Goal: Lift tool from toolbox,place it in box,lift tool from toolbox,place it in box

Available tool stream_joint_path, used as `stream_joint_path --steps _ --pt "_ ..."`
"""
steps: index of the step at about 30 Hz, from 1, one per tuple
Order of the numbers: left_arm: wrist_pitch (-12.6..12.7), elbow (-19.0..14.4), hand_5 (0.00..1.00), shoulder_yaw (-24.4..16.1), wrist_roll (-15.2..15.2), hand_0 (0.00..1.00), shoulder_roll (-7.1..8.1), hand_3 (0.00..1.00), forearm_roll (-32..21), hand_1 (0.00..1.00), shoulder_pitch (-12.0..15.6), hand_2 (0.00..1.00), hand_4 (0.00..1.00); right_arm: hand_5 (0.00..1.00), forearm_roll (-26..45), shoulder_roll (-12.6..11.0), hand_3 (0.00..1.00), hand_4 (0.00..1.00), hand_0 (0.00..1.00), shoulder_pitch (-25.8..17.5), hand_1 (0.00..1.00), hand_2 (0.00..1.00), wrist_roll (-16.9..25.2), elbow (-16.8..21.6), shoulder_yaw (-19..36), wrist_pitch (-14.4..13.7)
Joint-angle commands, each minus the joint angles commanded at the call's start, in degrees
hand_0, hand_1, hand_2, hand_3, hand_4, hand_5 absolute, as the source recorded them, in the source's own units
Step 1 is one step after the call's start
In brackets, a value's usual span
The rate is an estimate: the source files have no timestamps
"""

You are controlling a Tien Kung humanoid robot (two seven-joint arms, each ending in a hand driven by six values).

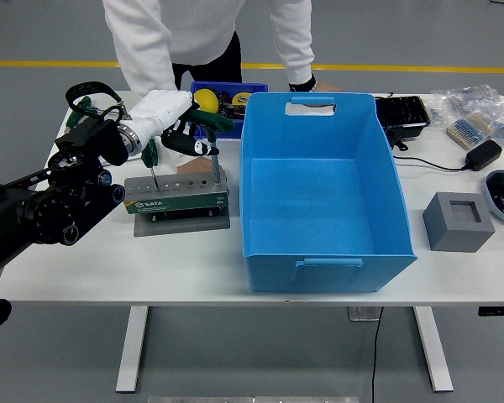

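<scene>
While the left arm reaches in from the picture's left edge, its white-shelled left hand point(170, 117) hangs over the grey tool holder point(175, 196), which stands on a flat grey base plate point(181, 223) on the white table point(101, 260); the dark fingers point(187, 143) curl downward around the top of a T-handle driver point(213, 159) at the holder's right end, and they appear closed on its handle, though how firm the hold is cannot be told from this view; the driver's shaft is upright and its lower end is at the holder's top face; a second green-handled driver point(151, 159) stands upright toward the holder's left end, just below the wrist and apart from the fingers. Just right of the holder sits the large blue box point(319, 252), near but not touching the hand. Behind the hand lies a small blue parts bin point(227, 87) with a yellow object point(206, 100) in it. At the table's far side stands a person in a white top point(197, 25), one hand point(317, 86) resting on the table behind the blue box. Further right are a grey cube-shaped block point(458, 222), a black tray point(401, 113) and a black adapter point(485, 154).
</scene>
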Motion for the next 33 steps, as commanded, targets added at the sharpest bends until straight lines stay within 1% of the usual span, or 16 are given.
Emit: stream_joint_path --steps 1,6,7,12,13,18,19,24,25,30,31,33 --pt "0.29 0.08 0.512 0.04 -0.01 0.197 -0.04 0.108 -0.14 0.04 0.04 0.109 0.998 0.699 0.03 0.01 0.603 0.829 0.724 0.01 0.731 0.778 0.01 0.01 -0.04 0.0" --pt "1.33 0.13 0.512 0.21 -0.43 0.197 -0.07 0.108 -0.7 0.04 0.15 0.109 0.998 0.699 0.07 0.04 0.603 0.829 0.724 0.07 0.731 0.778 0.02 0.02 -0.2 -0.03" --pt "1.41 0.13 0.532 0.22 -0.53 0.186 -0.06 0.06 -0.77 0.024 0.16 0.076 0.998 0.699 0.07 0.03 0.602 0.829 0.724 0.08 0.731 0.779 0.03 0.02 -0.21 -0.03" --pt "1.39 0.06 0.532 0.17 -1.19 0.186 0.18 0.06 -1.97 0.024 0.17 0.076 0.998 0.699 0.07 0.05 0.602 0.829 0.724 0.08 0.731 0.779 0.1 0.01 -0.1 -0.04" --pt "1.5 0.04 0.721 0.17 -1.32 0.189 0.23 0.049 -2.39 0.02 0.18 0.062 0.998 0.7 0.06 0.05 0.602 0.829 0.723 0.07 0.731 0.777 0.11 0.01 -0.07 -0.04" --pt "1.69 -0.51 0.721 0.13 -1.76 0.189 0.58 0.049 -4.41 0.02 0.16 0.062 0.998 0.7 0.06 0.08 0.602 0.829 0.723 0.01 0.731 0.777 0.12 -0.03 -0.05 -0.03" --pt "1.65 -0.61 0.884 0.11 -1.82 0.19 0.63 0.046 -4.51 0.018 0.14 0.06 0.957 0.7 0.07 0.09 0.603 0.828 0.723 0.0 0.731 0.776 0.12 -0.03 -0.06 -0.03" --pt "1.34 -1.11 0.884 -0.35 -2.1 0.19 0.87 0.046 -4.32 0.018 -0.14 0.06 0.957 0.7 0.1 0.13 0.603 0.828 0.723 -0.04 0.731 0.776 0.09 -0.06 -0.14 -0.04" --pt "1.24 -1.19 0.829 -0.46 -2.13 0.2 0.92 0.041 -4.28 0.017 -0.2 0.059 0.77 0.7 0.12 0.15 0.602 0.828 0.723 -0.06 0.731 0.776 0.08 -0.07 -0.18 -0.05" --pt "0.86 -2.03 0.829 -0.91 -2.21 0.2 1.23 0.041 -3.72 0.017 -0.48 0.059 0.77 0.7 0.17 0.19 0.602 0.828 0.723 -0.15 0.731 0.776 0.07 -0.09 -0.18 -0.05" --pt "0.81 -2.32 0.749 -0.99 -2.23 0.202 1.31 0.038 -3.61 0.014 -0.53 0.056 0.725 0.7 0.18 0.2 0.602 0.828 0.724 -0.17 0.731 0.776 0.06 -0.1 -0.19 -0.05" --pt "0.73 -2.94 0.749 -1.14 -2.25 0.202 1.45 0.038 -3.4 0.014 -0.63 0.056 0.725 0.7 0.19 0.22 0.602 0.828 0.724 -0.24 0.731 0.776 0.04 -0.12 -0.22 -0.05"
